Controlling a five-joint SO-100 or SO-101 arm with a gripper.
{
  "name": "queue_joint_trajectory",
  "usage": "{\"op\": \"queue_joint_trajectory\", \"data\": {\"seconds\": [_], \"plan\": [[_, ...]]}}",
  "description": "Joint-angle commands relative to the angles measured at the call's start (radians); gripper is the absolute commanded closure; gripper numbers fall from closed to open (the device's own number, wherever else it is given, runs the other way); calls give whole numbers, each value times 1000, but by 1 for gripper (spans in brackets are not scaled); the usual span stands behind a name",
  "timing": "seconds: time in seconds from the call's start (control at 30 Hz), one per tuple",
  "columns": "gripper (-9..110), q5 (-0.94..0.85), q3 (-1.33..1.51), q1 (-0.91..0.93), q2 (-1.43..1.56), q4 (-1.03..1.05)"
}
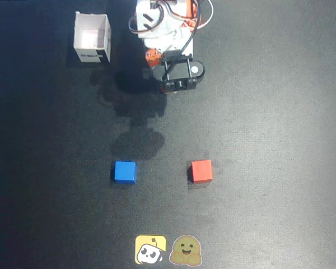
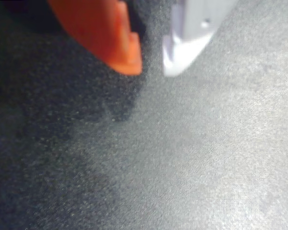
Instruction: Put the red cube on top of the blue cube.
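1. Overhead view: the arm (image 1: 168, 33) sits folded at the top middle of the dark surface (image 1: 269, 112), and its hand (image 1: 176, 84) hangs close to the base, well apart from both cubes. The red cube (image 1: 201, 171) rests on the surface toward the lower right of middle; the blue cube (image 1: 125, 171) lies level with it to the left, with a clear gap between them. Neither is touched, so I judge the task is at its very start: the reach for the red cube is not yet begun.
2. Overhead view, containers: a white open box (image 1: 92, 38) stands at the upper left, far from the cubes. Its inside looks empty, though one wall hides part of the floor.
3. Wrist view: an orange fingertip (image 2: 120, 43) and a white fingertip (image 2: 187, 48) show at the top edge with a modest gap between them, pinching nothing. Only bare surface lies below; no cube is in sight.
4. Next move, as I judge it: swing out over the red cube, spread the fingers wider, and lower squarely around it.
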Motion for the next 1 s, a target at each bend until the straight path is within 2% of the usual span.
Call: {"op": "queue_joint_trajectory", "data": {"seconds": [0.0,0.83,0.97], "plan": [[99,11,-3,5,8,-9],[99,12,-3,-5,8,-11],[99,72,-5,-5,8,-43]]}}
